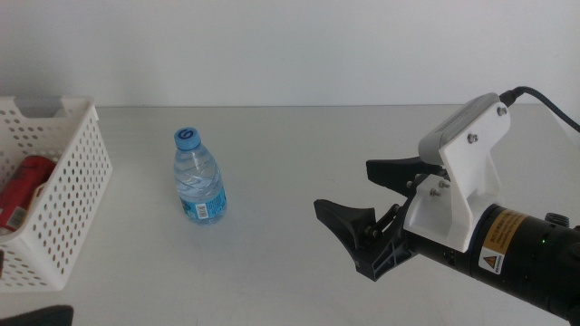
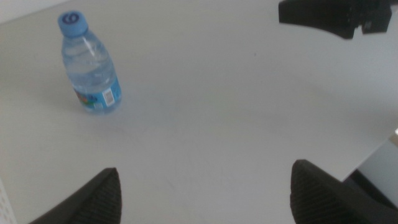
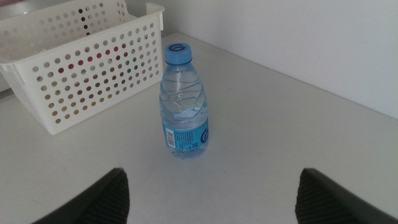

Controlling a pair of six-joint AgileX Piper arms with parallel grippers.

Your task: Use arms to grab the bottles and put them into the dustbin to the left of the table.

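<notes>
A clear water bottle (image 1: pixel 199 177) with a blue cap stands upright on the grey table (image 1: pixel 299 136), left of centre. My right gripper (image 1: pixel 342 186) hovers open to the bottle's right, its forked jaws pointing at it with a wide gap between. The right wrist view shows the bottle (image 3: pixel 183 102) ahead of the right gripper (image 3: pixel 211 180), untouched. At the table's left end stands the white perforated dustbin (image 1: pixel 68 177), with a red can (image 1: pixel 23 190) lying inside. My left gripper (image 2: pixel 205 171) is open and empty, moving high at the near left, with the bottle (image 2: pixel 90 62) ahead of it.
The dustbin (image 3: pixel 74 56) stands just beyond the bottle in the right wrist view. A white wall runs behind the table's far edge. Bare tabletop surrounds the bottle on all sides. In the left wrist view the table's near edge (image 2: pixel 373 149) shows, with the right arm's jaw (image 2: pixel 329 15) farther off.
</notes>
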